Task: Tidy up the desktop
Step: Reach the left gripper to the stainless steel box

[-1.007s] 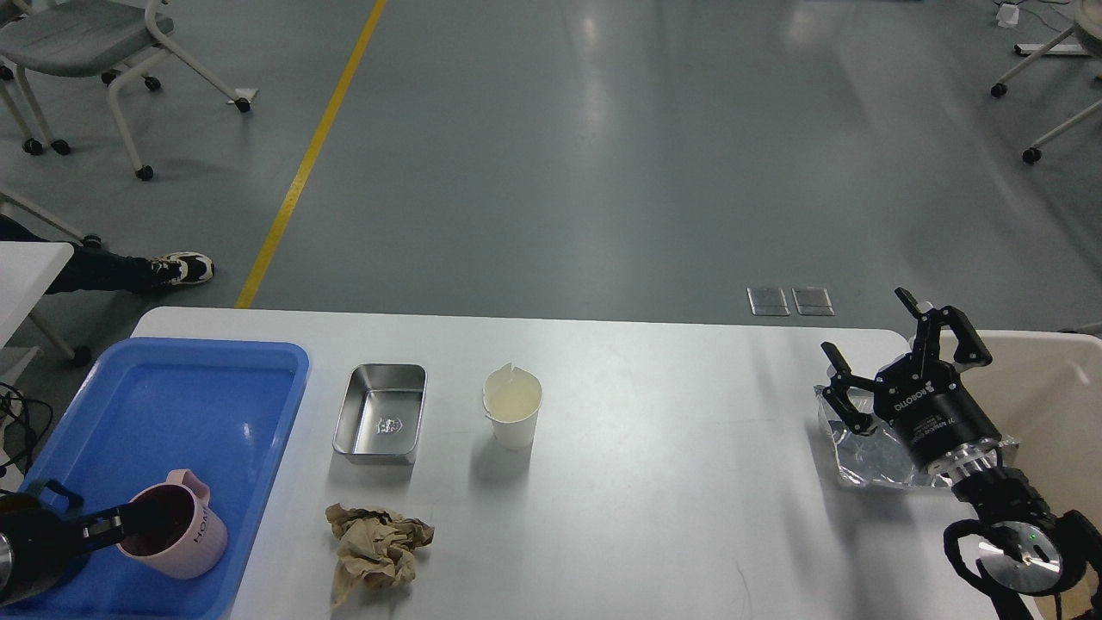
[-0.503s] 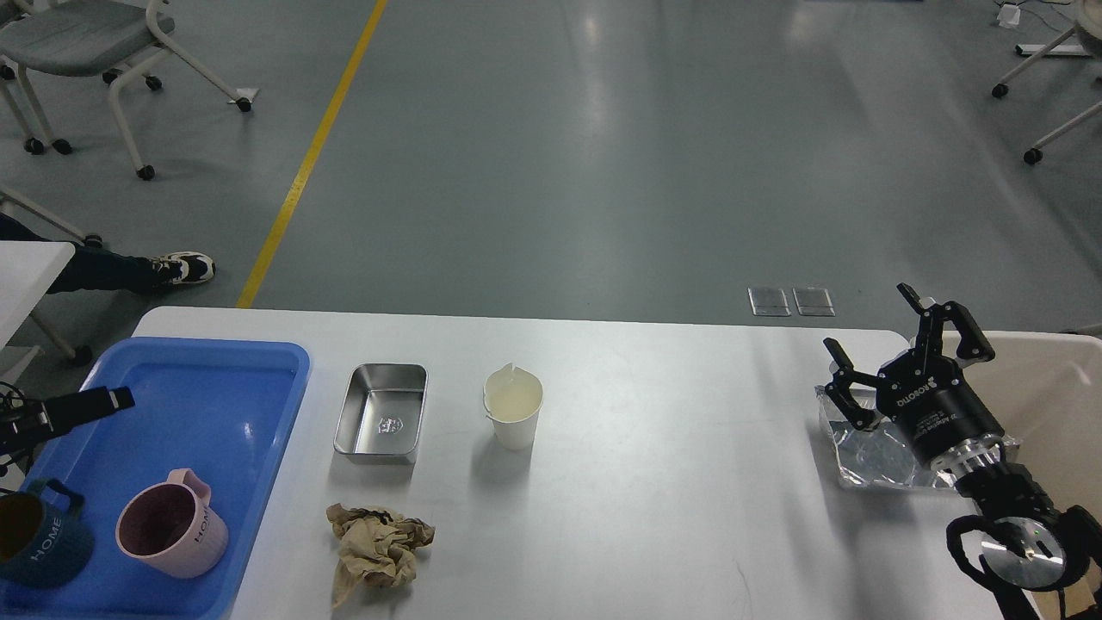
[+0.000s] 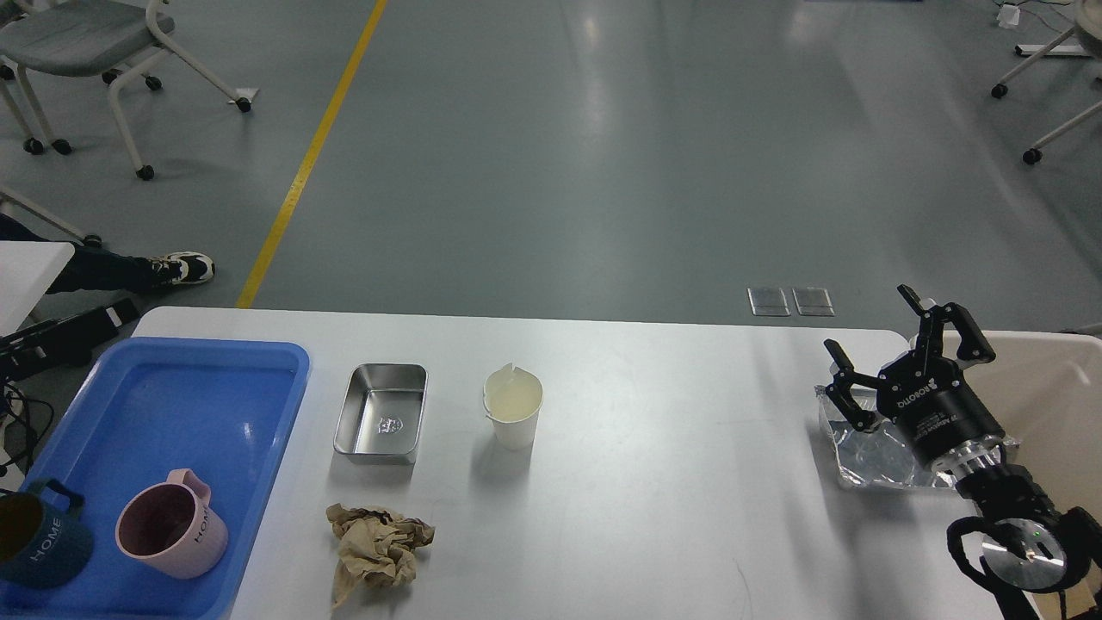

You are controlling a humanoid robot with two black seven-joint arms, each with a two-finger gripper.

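The white desktop [image 3: 671,517] carries a steel tin [image 3: 381,413], a white paper cup [image 3: 513,406] with pale liquid, a crumpled brown paper [image 3: 376,544] and a silver foil wrapper [image 3: 878,452]. A pink mug [image 3: 165,525] and a dark blue mug [image 3: 36,538] stand in the blue tray [image 3: 198,392]. My right gripper [image 3: 869,323] is open and empty, hovering over the foil's far edge. My left gripper [image 3: 116,314] is a dark shape off the table's far left corner, beyond the tray; its fingers cannot be told apart.
A beige bin [image 3: 1055,387] stands past the table's right edge, just behind my right arm. A person's shoe [image 3: 182,267] and wheeled chairs [image 3: 95,52] are on the floor to the left. Another white table's corner [image 3: 26,275] shows at the left edge.
My left gripper has let go of the pink mug, risen and drawn back to the far left past the tray. The dark blue mug now shows. The right arm has barely moved.
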